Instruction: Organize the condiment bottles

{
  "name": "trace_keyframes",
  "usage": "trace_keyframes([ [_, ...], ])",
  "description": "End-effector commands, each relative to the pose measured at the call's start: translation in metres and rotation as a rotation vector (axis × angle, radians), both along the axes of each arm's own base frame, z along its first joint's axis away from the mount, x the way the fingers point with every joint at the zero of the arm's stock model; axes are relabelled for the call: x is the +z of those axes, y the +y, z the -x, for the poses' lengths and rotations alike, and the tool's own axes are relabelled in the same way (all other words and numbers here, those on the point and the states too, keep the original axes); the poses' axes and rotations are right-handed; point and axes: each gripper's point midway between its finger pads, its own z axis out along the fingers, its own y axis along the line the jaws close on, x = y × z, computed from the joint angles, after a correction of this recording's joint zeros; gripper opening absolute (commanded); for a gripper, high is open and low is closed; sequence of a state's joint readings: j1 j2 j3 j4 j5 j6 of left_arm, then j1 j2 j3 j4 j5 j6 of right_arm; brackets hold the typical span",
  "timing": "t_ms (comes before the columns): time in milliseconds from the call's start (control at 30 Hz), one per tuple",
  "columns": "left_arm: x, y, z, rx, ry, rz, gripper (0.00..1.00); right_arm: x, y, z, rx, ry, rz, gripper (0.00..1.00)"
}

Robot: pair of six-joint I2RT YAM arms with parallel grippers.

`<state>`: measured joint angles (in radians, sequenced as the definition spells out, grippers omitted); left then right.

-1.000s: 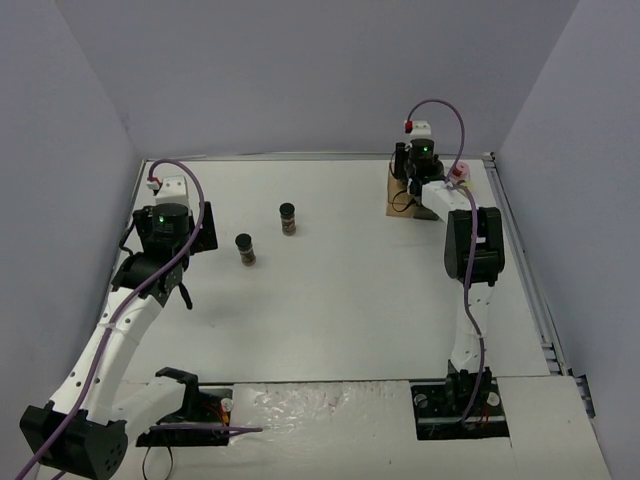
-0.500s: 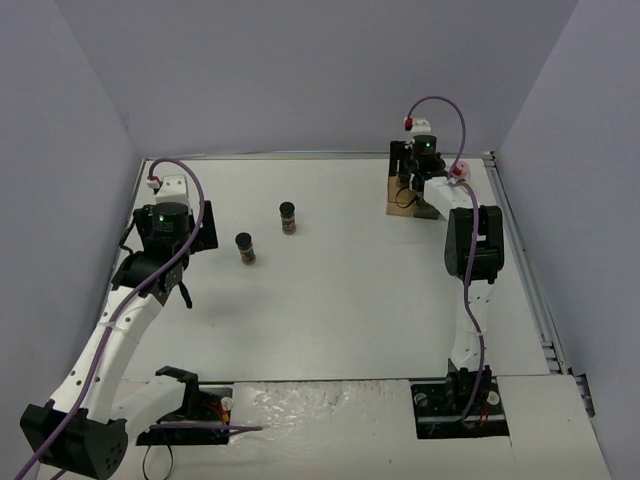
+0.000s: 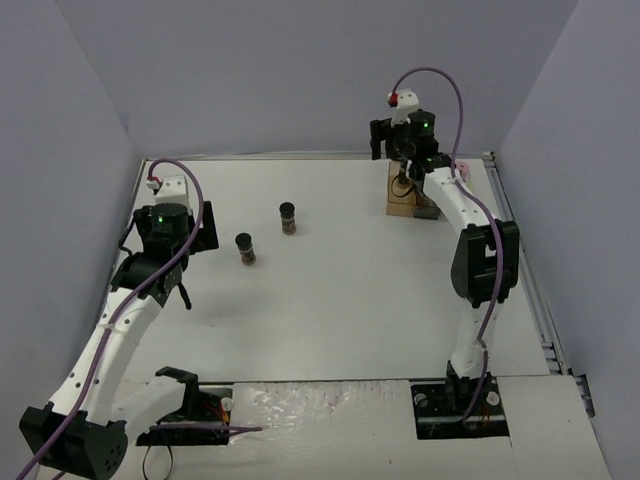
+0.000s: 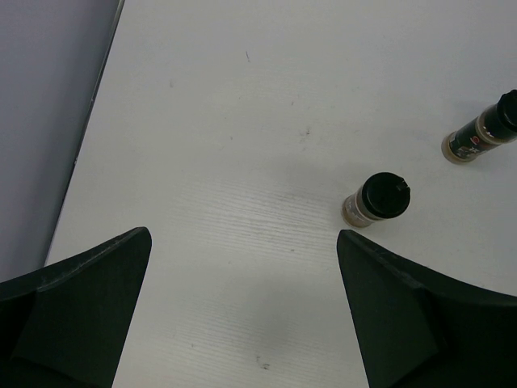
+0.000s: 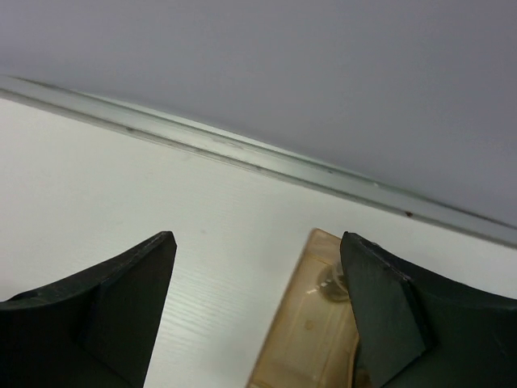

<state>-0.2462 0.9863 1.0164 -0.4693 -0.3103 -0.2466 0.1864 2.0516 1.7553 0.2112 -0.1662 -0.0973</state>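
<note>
Two black-capped condiment bottles stand on the white table: one [image 3: 245, 248] [image 4: 376, 200] nearer my left arm, the other [image 3: 288, 217] [image 4: 481, 133] farther back and to the right. My left gripper [image 3: 168, 235] [image 4: 242, 242] hovers left of them, open and holding nothing. My right gripper [image 3: 392, 145] [image 5: 254, 259] is open, raised over the far end of the amber tray [image 3: 398, 205] [image 5: 303, 339]. A jar [image 3: 404, 183] [image 5: 333, 283] stands in that tray, partly hidden behind my right finger [image 5: 396, 315]. A pink cap [image 3: 462, 166] shows just behind the right arm.
The tray sits at the back right, near the table's metal rear rail [image 5: 266, 158] and the back wall. A grey compartment [image 3: 430, 211] adjoins the amber one. The left wall [image 4: 48, 97] runs close beside my left gripper.
My right gripper has opened and lifted up and back-left from the tray, leaving a jar standing in it. The left arm and the two table bottles have not moved.
</note>
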Motion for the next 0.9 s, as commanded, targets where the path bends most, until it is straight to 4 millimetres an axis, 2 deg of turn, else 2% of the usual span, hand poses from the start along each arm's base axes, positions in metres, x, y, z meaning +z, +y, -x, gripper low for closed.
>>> trace_keyframes([
  [0, 0.027, 0.0, -0.006, 0.011, -0.1, 0.04, 0.97, 0.05, 0.074, 0.036, 0.231, -0.093, 0.005, 0.8],
  [100, 0.028, -0.001, -0.006, 0.009, -0.104, 0.047, 0.97, 0.038, 0.123, 0.054, 0.357, -0.066, 0.006, 0.81],
  [233, 0.028, -0.001, -0.006, 0.01, -0.103, 0.047, 0.97, 0.014, 0.171, 0.073, 0.477, -0.022, 0.008, 0.81],
  [300, 0.027, -0.001, -0.007, 0.01, -0.102, 0.046, 0.97, 0.003, 0.184, 0.077, 0.509, -0.01, 0.019, 0.81],
  [400, 0.027, -0.002, -0.007, 0.009, -0.101, 0.047, 0.97, -0.022, 0.225, 0.094, 0.588, 0.014, 0.052, 0.8],
  [533, 0.025, -0.001, -0.008, 0.011, -0.098, 0.044, 0.97, -0.044, 0.255, 0.105, 0.645, 0.037, 0.065, 0.78],
  [600, 0.025, -0.001, -0.008, 0.01, -0.096, 0.045, 0.97, -0.056, 0.264, 0.108, 0.654, 0.053, 0.075, 0.77],
  [667, 0.025, -0.002, -0.008, 0.008, -0.098, 0.048, 0.97, -0.067, 0.269, 0.111, 0.667, 0.07, 0.08, 0.76],
  [867, 0.025, -0.001, -0.008, 0.006, -0.097, 0.048, 0.97, -0.08, 0.279, 0.117, 0.694, 0.091, 0.082, 0.73],
])
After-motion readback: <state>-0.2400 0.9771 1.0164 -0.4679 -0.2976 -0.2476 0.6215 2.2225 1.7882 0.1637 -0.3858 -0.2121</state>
